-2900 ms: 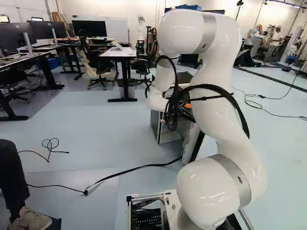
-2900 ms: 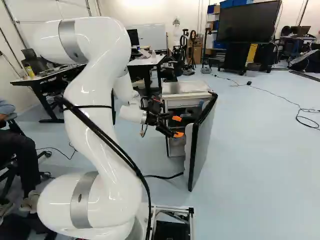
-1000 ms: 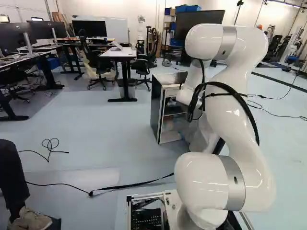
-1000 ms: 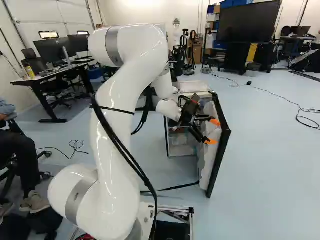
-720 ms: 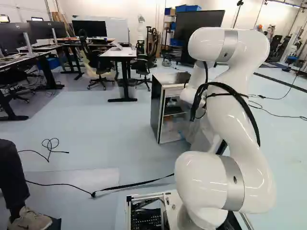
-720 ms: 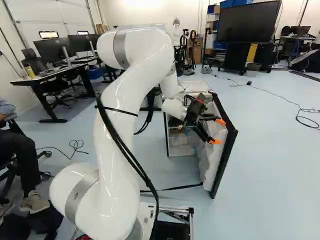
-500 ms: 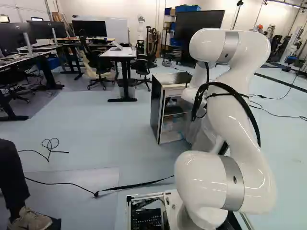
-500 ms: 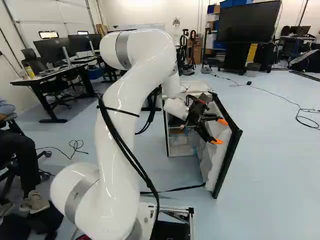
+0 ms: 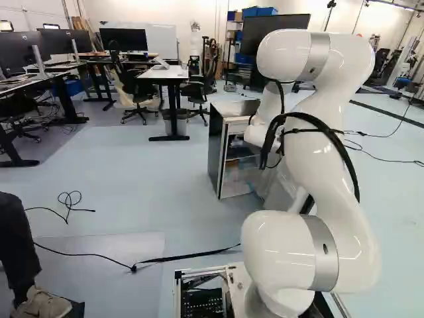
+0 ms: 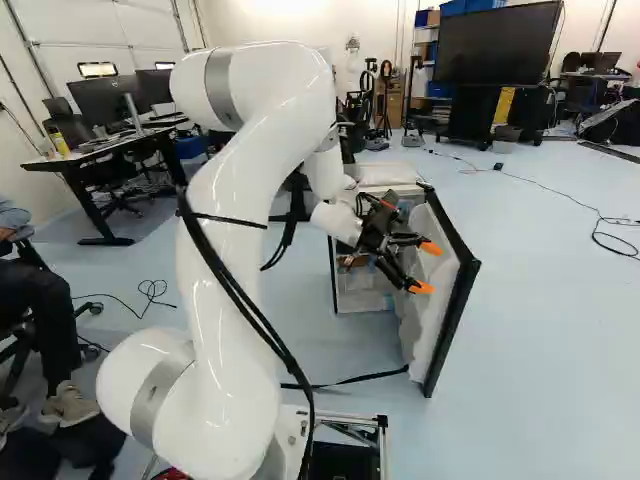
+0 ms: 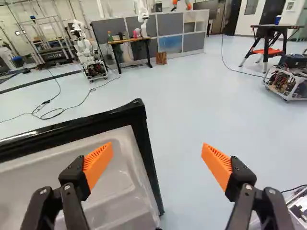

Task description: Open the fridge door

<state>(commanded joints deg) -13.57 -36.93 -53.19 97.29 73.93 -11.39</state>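
The fridge door [image 10: 456, 300] is standing wide open at the right side of the fridge [image 9: 215, 149] in the right base view, its pale inner liner [image 10: 428, 305] facing the claw [image 10: 425, 268] and its dark frame leaning slightly in that view. The fridge is resting on the floor [image 9: 126, 199], and its open front is showing shelves [image 9: 240, 159] with items that are appearing too small to name. The white arm [image 9: 324, 139] is rising from the base and bending forward and down toward the opening, hiding most of the door in the left base view.

The claw is hanging released, its two orange-padded fingers spreading well apart and gripping nothing. In the wrist view, one finger [image 11: 98, 165] is overlapping the liner, while the other [image 11: 217, 165] is showing against the floor beyond the door; the door's dark end edge is running through the gap between them. Whether either finger is touching the door, the pictures are not making clear.

A black strap [image 9: 185, 257] is lying across the floor near the base, and a looped cable [image 9: 69, 199] is lying farther to the left in the left base view. Another robot [image 11: 88, 52] is standing well beyond the door in the wrist view.
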